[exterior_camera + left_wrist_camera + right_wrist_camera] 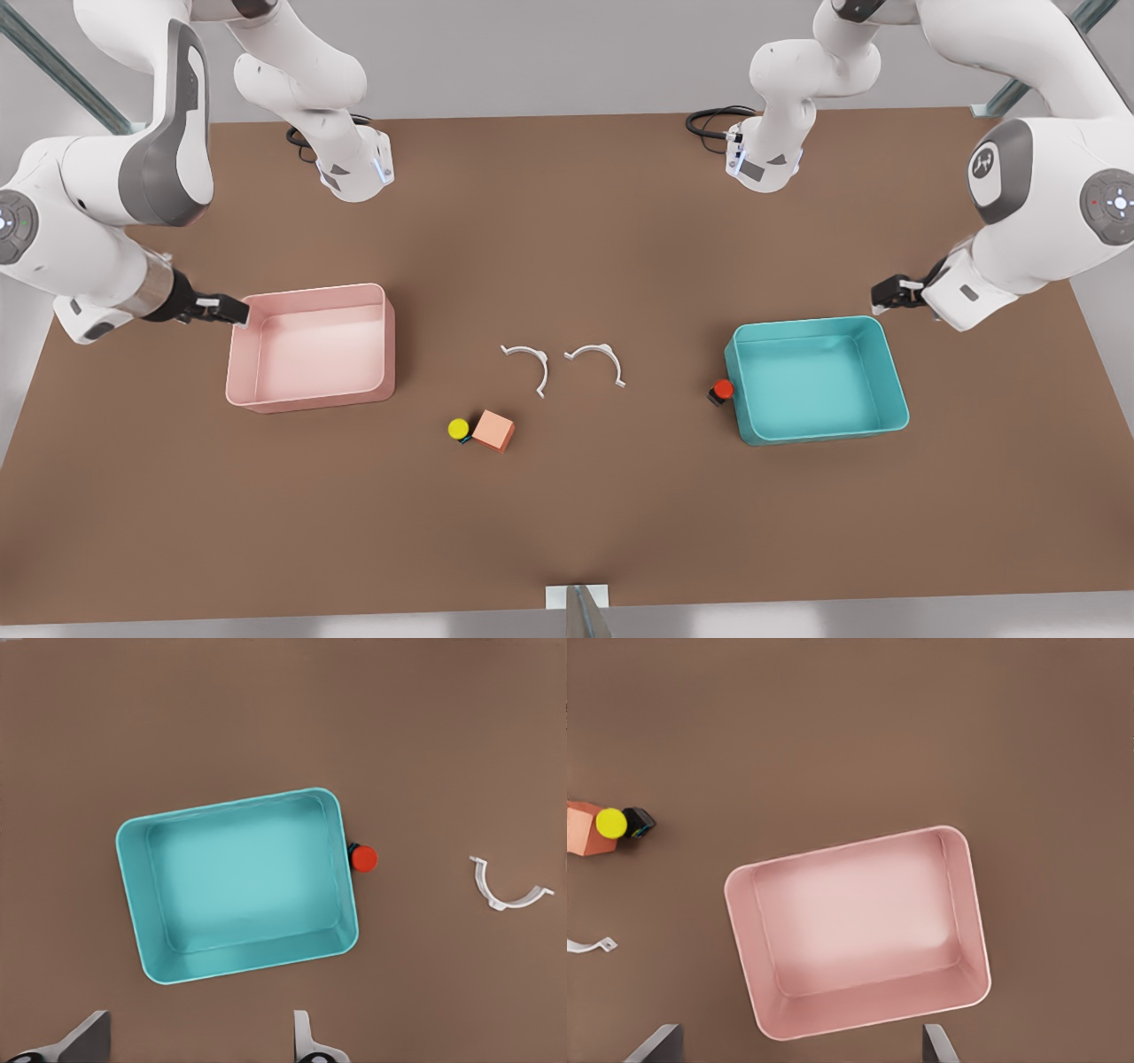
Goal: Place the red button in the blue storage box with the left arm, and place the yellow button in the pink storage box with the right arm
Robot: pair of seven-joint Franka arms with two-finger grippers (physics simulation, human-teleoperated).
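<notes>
The worktop (567, 532) is a matt brown surface, smooth and even, with no grain or shine. The pink storage box (310, 347) and the blue storage box (817, 379) look like smooth moulded plastic with a soft satin sheen on their inner walls. The red button (724, 389) and the yellow button (458, 429) have smooth, plastic-looking caps on dark bases. The salmon-orange cube (493, 431) is flat and matt. Two white curved clips (567, 363) look like thin hard plastic. The arms wear glossy white shells with grey panels.
</notes>
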